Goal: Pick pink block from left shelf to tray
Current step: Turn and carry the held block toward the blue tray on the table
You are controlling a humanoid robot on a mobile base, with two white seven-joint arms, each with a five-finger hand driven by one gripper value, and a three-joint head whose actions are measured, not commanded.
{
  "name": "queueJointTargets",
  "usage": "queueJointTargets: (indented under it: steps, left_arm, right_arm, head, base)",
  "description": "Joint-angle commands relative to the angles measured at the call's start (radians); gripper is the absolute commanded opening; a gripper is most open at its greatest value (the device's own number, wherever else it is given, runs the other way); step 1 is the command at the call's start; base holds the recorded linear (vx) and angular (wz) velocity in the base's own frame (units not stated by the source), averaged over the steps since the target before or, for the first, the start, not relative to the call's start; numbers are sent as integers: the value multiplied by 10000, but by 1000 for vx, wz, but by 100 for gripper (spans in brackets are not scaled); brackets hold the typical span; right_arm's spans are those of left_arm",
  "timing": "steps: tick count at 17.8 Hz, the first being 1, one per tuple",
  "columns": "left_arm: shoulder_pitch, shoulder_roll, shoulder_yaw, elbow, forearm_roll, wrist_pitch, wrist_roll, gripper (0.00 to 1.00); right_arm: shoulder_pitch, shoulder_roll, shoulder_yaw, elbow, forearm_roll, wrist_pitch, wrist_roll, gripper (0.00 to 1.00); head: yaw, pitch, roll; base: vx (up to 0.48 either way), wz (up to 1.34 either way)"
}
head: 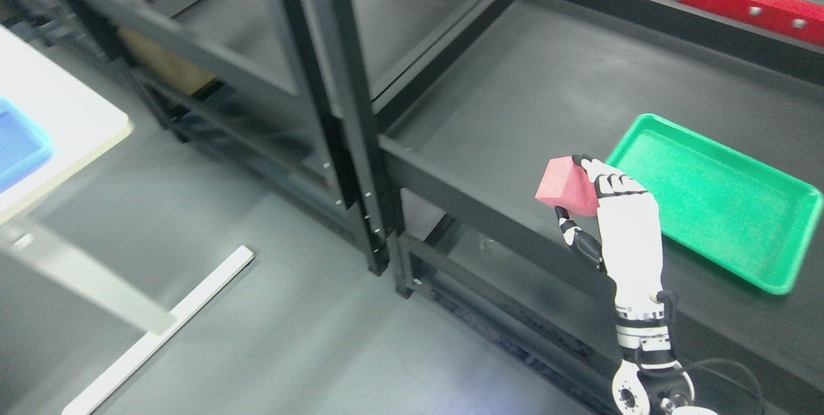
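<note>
Hand: your right hand [602, 199] comes up from the bottom edge right of the middle and is closed around the pink block [565, 187], fingers over its top, thumb under its lower edge.
Left hand: you have no sight of it in the head view.
Block position: it sits at the fingertip end of your hand, on the hand's left side, lifted clear above the front rail of the shelf [515, 100] and touching nothing but the hand.
Tray: the green tray [798, 235] lies just beside your hand on its right, flat on the shelf surface, with nothing in it.
Weight: judging by the small size and matte look, expect it to be light, probably foam or light plastic; the hand should not sag under it.
Stiffness: the edges look crisp and undented under the fingers, so treat it as firm, not fragile.
Slip: the faces look dull rather than glossy, so moderate pressure should hold; the risk is the block pivoting, since only one side seems to be pinched.
Where to hold: opposite flat faces, as you have it; avoid pinching across a corner.
Next move: you likely need a short carry to your hand's right, then a low release over the tray floor.
Other: the blue bin [16, 145] on the white table [77, 116] is well away on the hand's far left.
</note>
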Motion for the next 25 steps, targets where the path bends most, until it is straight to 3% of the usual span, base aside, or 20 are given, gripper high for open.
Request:
queueJointTargets:
  steps: [1,14,25]
  left_arm:
    - [-292,174,0,-175,0,-5,4,100]
    - [-292,174,0,-175,0,-5,4,100]
    - [-292,174,0,-175,0,-5,4,100]
  right_arm:
    - [49,-175,-26,-87,-123,-3,-5,3]
    - [49,-175,-11,-87,-123,-94,-6,3]
    - [49,-175,-11,-87,-123,-110,10,3]
  head:
    - [0,0,0]
    - [0,3,0]
    - [0,5,0]
  base:
    - [-215,595]
    - [-187,666]
    - [21,484]
